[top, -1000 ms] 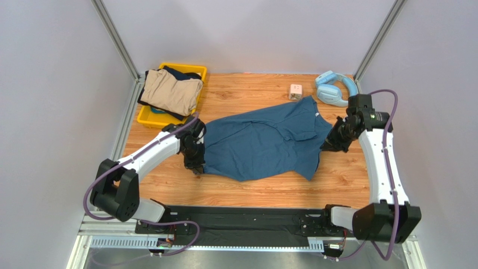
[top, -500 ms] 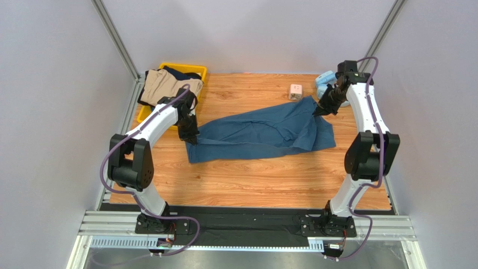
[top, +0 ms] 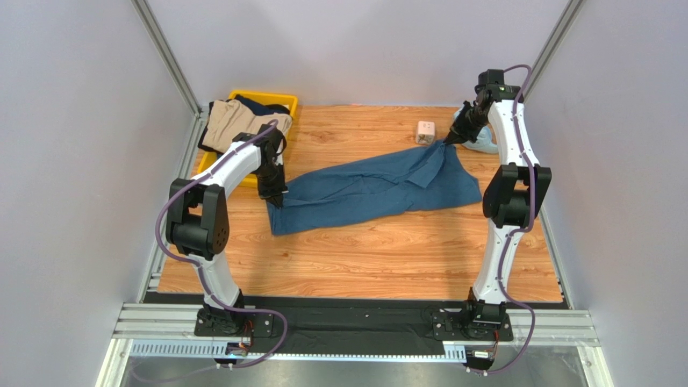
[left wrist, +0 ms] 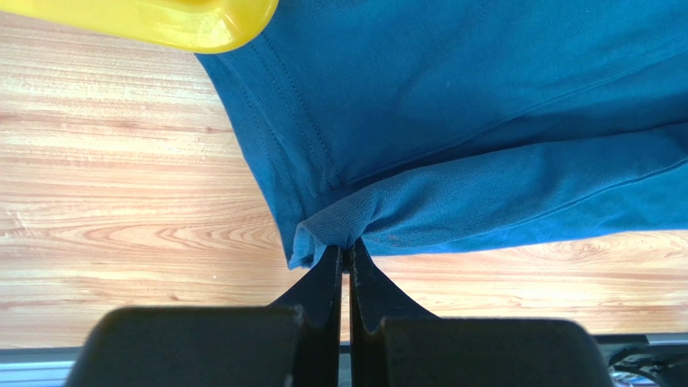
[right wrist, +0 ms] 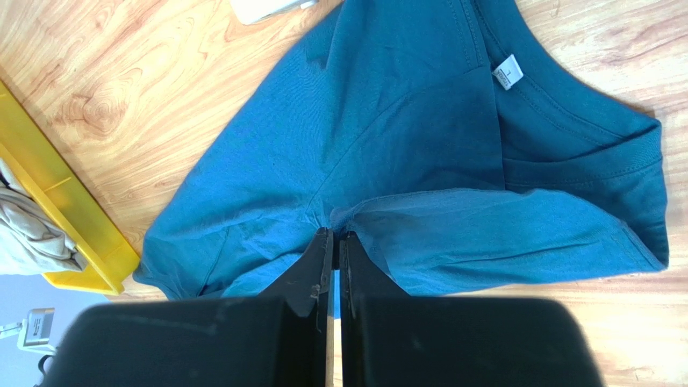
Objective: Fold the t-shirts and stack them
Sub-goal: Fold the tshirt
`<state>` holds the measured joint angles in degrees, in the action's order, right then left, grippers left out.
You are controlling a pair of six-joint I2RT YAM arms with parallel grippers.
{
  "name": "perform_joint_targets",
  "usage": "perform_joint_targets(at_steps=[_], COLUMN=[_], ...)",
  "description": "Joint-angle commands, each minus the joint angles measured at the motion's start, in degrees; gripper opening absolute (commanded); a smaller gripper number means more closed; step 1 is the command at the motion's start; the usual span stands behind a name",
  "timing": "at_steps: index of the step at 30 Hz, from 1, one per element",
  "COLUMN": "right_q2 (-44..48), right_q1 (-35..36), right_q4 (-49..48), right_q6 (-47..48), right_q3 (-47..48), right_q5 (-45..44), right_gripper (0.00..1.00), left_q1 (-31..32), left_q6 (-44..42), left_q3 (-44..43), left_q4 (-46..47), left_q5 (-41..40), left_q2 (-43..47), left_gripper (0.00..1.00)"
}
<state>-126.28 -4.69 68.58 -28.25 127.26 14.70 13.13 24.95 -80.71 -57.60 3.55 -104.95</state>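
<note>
While the top view shows the teal t-shirt (top: pixel 379 187) stretched across the table (top: pixel 363 258), only the right wrist view reveals its neck label (right wrist: pixel 508 73); the left gripper (top: pixel 278 201) pinches its hem; the right gripper (top: pixel 445 143) pinches a fold near the collar.

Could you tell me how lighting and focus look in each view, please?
Top external view: even, soft light, faint shadows, everything sharp. Left wrist view: the teal t-shirt stitching is crisp, the left end effector dark and soft-edged, the yellow bin glary. Right wrist view: the label sharp, right end effector blurred.
</note>
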Motion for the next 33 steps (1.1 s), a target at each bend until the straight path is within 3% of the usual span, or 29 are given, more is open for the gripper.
perform_joint_targets(at_steps=[1,26,29,30,33], right_q2=[-1.6,-5.9,-7.1,-7.4,-7.8], right_q1=[-0.3,0.0,0.6,0.6,1.0], right_q4=[0.9,-3.3,-4.0,-4.4,-5.7], right_q6=[-0.1,-2.0,-2.9,-4.3,-9.0], right_q3=[2.8,0.2,-0.3,-1.2,-3.7], right_q5=[1.3,3.8,4.5,5.2,4.5], right_gripper=[0.00,0.00,0.03,0.12,0.14], left_q1=[-0.6,-1.5,-1.5,-1.5,-1.5], left_q6=[-2.3,-3.2,-3.2,-3.1,-2.8], left_q3=[-2.0,2.9,2.5,2.4,2.5], left_q4=[-2.7,-4.5,-4.4,-4.5,-4.5], left_q5=[-0.8,-2.2,-2.3,-2.3,-2.1], left_q2=[0.1,-0.9,-2.4,-2.7,-2.5], left_gripper=[0.00,0.00,0.12,0.13,0.26])
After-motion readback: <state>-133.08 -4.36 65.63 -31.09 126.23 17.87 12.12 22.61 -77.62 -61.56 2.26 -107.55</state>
